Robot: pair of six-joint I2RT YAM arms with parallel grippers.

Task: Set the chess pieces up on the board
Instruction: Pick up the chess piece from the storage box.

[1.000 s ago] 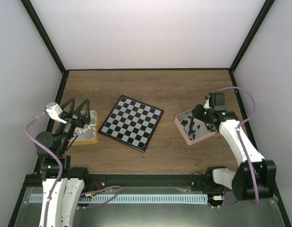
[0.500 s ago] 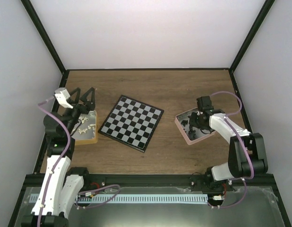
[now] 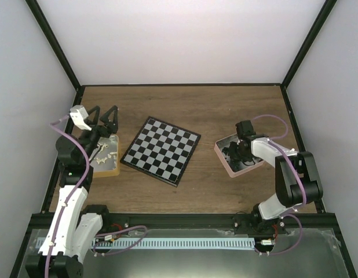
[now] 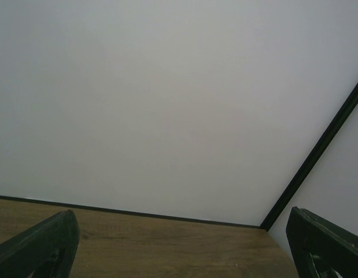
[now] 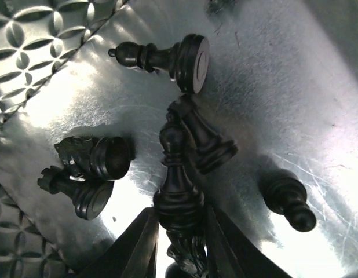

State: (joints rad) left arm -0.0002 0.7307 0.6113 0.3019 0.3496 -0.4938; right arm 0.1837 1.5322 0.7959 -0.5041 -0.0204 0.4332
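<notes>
Right wrist view: the right fingers (image 5: 141, 244) pinch the base of a black piece (image 5: 178, 174), narrowed tight onto it, other black pieces (image 5: 167, 58) lying toppled just beyond them in the pink tray (image 3: 244, 170). Meanwhile the left fingers (image 4: 46, 243) gape wide, gripping nothing. Between both sets of fingers, the board (image 3: 161, 150) rests on the tabletop (image 3: 225, 110).

The board (image 3: 161, 150) lies in the middle of the table (image 3: 214, 110), turned askew. The left tray (image 3: 109, 172) sits just beside its left corner. The right tray (image 3: 248, 168) lies to its right, a little apart. Each tray holds pieces (image 3: 105, 152). The left gripper (image 3: 106, 113) hangs over the left tray's far edge. The right gripper (image 3: 233, 152) is down in the right tray with one piece (image 5: 178, 185) between its fingers, touching both. In the right wrist view another piece touches it just beyond. One lies farther off, two to its left and one to its right.
</notes>
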